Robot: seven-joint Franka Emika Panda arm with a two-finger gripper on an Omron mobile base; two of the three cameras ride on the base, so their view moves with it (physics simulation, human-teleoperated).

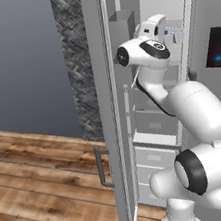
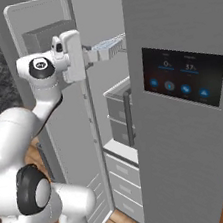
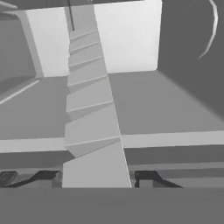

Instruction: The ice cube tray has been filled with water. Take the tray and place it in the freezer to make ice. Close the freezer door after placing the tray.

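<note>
Wooden plank floor (image 1: pixel 40 194) noted under unit; grey wall (image 1: pixel 18 61) and dark woven-pattern panel (image 1: pixel 77 62) noted left of it. One freezer (image 2: pixel 101 19), compartment open, white shelf (image 3: pixel 175 140) and grey drawers (image 2: pixel 124 175) seen inside. One freezer door (image 1: pixel 108 108) swung wide, bar handle (image 1: pixel 102 167) on outer face. One touch-screen door (image 2: pixel 184 75) at right. One ice cube tray (image 2: pixel 108 46) held level inside freezer, above shelf, clamped between fingers (image 3: pixel 144 178).
</note>
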